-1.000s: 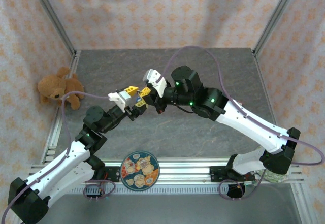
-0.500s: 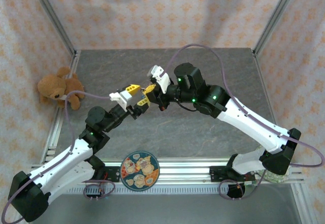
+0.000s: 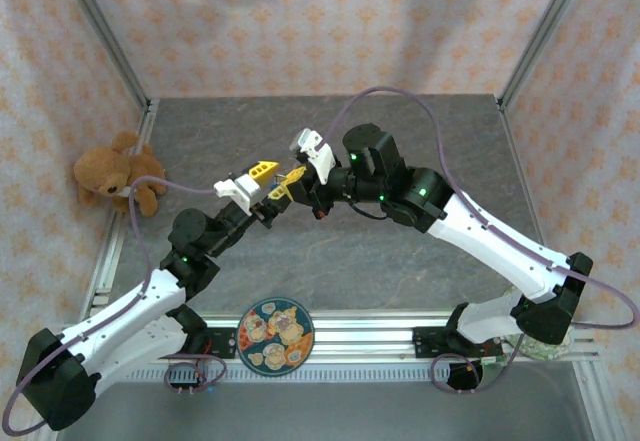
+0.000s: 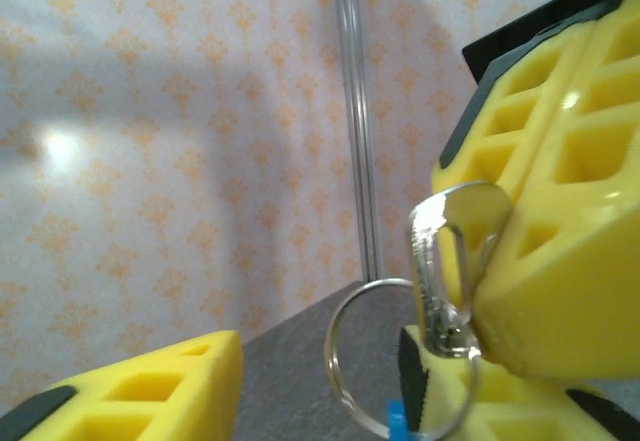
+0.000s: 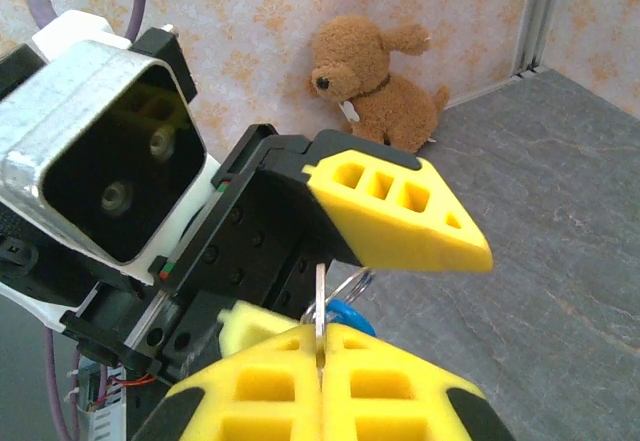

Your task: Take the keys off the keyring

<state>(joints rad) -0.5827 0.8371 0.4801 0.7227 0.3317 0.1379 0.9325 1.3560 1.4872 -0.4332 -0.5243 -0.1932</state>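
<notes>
Both grippers meet in mid-air over the middle of the table [image 3: 330,261].

Right gripper [image 5: 320,351]: fingers pinched tight on the key [image 5: 318,306], seen edge-on here.

Left wrist view shows the key broadside (bow and slot plain), with the keyring [image 4: 375,283] hanging from it and its blue tag [image 4: 397,423] lowest.

Left gripper [image 3: 266,181]: jaws partly apart, straddling the keyring, no contact seen.

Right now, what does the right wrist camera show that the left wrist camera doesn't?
Right wrist view: the brown plush toy and the left arm's wrist camera. Left wrist view: the key flat-on, its looped head open. Both: that key pinched in the shut right end effector, with the keyring, thin ring and blue tag, beside it.
</notes>
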